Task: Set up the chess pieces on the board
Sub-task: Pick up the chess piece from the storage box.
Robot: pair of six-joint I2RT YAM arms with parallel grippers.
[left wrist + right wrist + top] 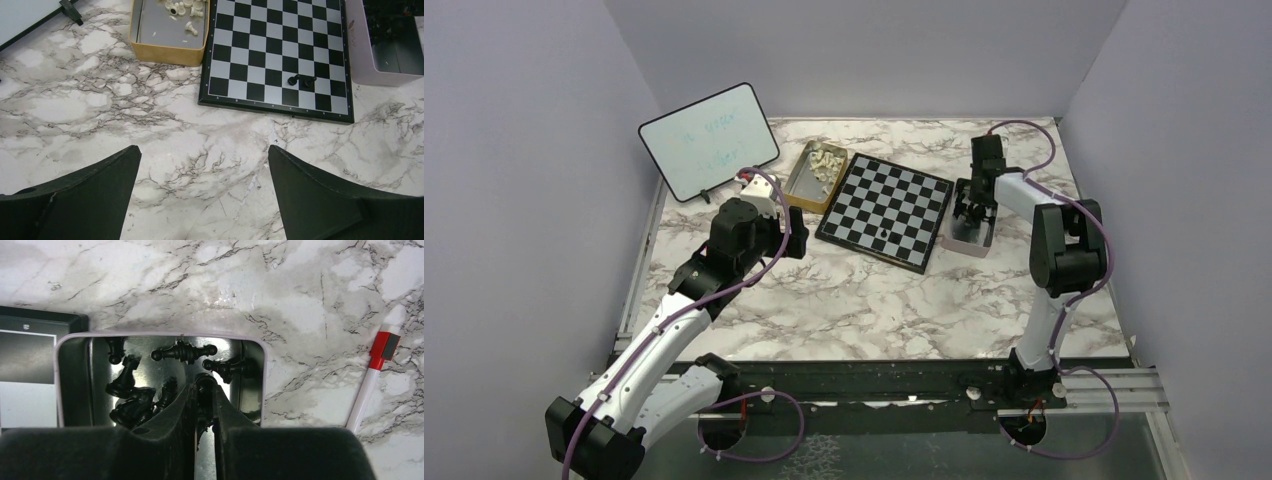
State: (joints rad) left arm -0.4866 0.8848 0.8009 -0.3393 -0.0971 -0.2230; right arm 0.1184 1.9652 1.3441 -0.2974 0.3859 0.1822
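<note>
2 black chess pieces [295, 79] sit on the board [250, 45], ahead and to the right of your left gripper [202, 150], in the row second from the board's near edge. That gripper hangs over the marble table [100, 100] with its jaws spread wide and nothing between them. Ahead and slightly left of it stands the gold tin [167, 54], just beside the board's left edge, with cream-white pieces [190, 27] gathered toward its far end.

Your right gripper [203, 386] is down inside the pink-rimmed tin [160, 334]. Its fingers [175, 410] are drawn narrow around 1 black piece [202, 379], whose top shows between the tips. Several more black chessmen lie loose just ahead and to the left of those tips, and 2 short pieces lie on their sides base to base across the tin's far end. To the right of this gripper, outside the tin, a red-capped marker [367, 390] lies on the marble.
</note>
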